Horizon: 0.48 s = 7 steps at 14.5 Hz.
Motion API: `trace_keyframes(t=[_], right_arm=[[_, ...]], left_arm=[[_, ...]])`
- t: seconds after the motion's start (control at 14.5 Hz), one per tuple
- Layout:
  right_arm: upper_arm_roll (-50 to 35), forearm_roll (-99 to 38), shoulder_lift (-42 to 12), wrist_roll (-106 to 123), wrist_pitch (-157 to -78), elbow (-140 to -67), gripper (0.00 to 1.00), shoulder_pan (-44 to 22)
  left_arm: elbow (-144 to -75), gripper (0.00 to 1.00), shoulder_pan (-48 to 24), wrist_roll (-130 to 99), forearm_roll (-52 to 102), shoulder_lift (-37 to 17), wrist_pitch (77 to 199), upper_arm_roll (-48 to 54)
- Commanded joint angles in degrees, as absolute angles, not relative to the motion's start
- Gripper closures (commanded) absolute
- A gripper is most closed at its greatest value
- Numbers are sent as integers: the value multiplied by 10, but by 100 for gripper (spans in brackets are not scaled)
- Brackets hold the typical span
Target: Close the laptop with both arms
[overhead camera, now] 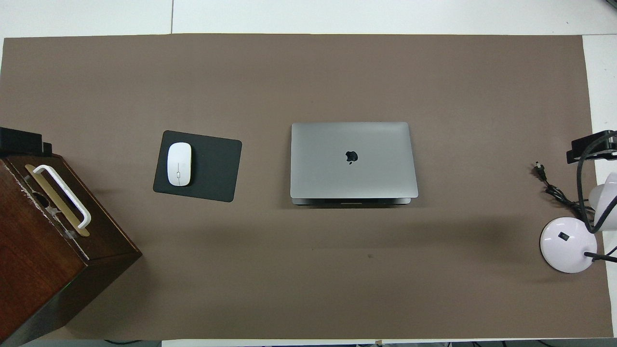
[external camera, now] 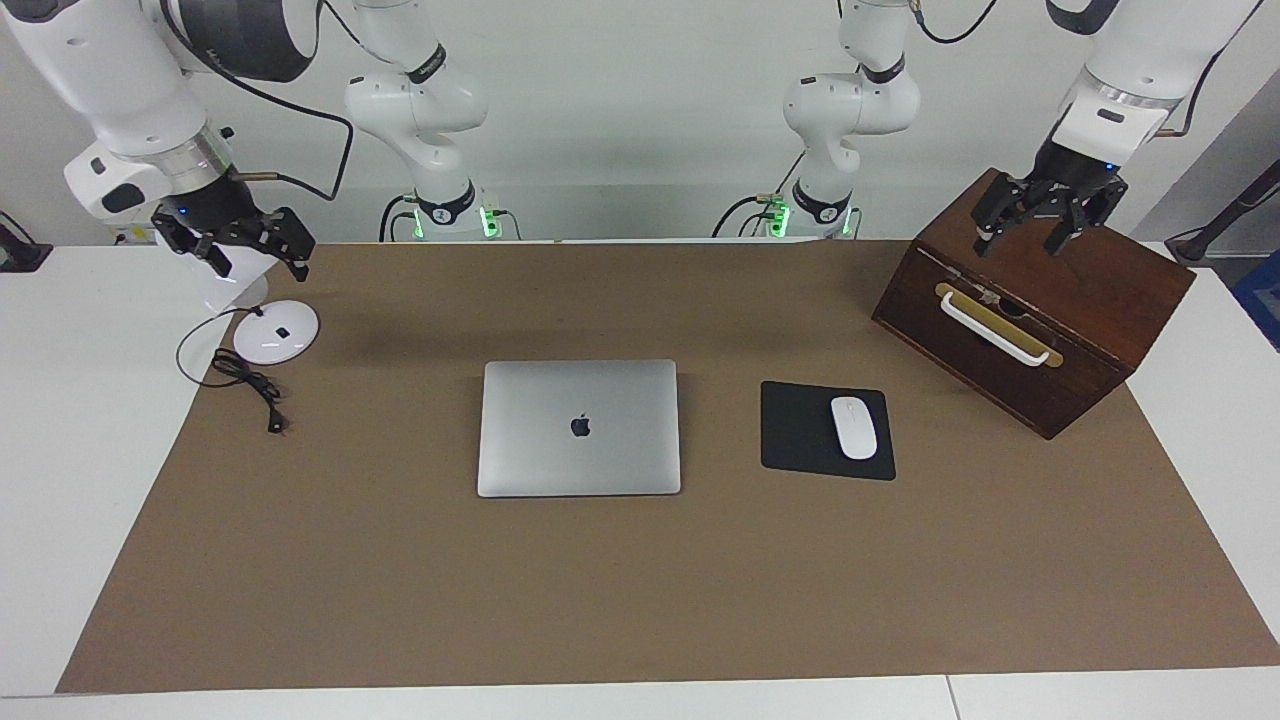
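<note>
One laptop point(external camera: 579, 427), shut; two hands raised.

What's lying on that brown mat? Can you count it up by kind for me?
Laptop, closed: 1
Mouse pad: 1
White mouse: 1
Wooden box: 1
White lamp with cord: 1
Total: 5

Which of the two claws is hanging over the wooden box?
The left gripper, at the left arm's end of the table, is over the wooden box. The right gripper is over the white lamp.
</note>
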<state>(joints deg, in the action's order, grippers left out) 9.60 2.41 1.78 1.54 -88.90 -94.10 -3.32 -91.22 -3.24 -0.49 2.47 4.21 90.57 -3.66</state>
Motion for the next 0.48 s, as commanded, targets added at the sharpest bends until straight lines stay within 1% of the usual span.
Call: trace_keyframes(t=[0.0,0.21,0.41], right_arm=[[99,32,34,33,-904,-962,0,-31],[98,32,34,33,-906,-961,0,-31],[98,33,34,34,-905,-959,0,-30]], left_arm=[[-854,0,-18,-2,18,0,870,-33],[-860,0,-19,-1,15,-9,882,-32],[-890,0,-24,-2,14,-4,890,-31]])
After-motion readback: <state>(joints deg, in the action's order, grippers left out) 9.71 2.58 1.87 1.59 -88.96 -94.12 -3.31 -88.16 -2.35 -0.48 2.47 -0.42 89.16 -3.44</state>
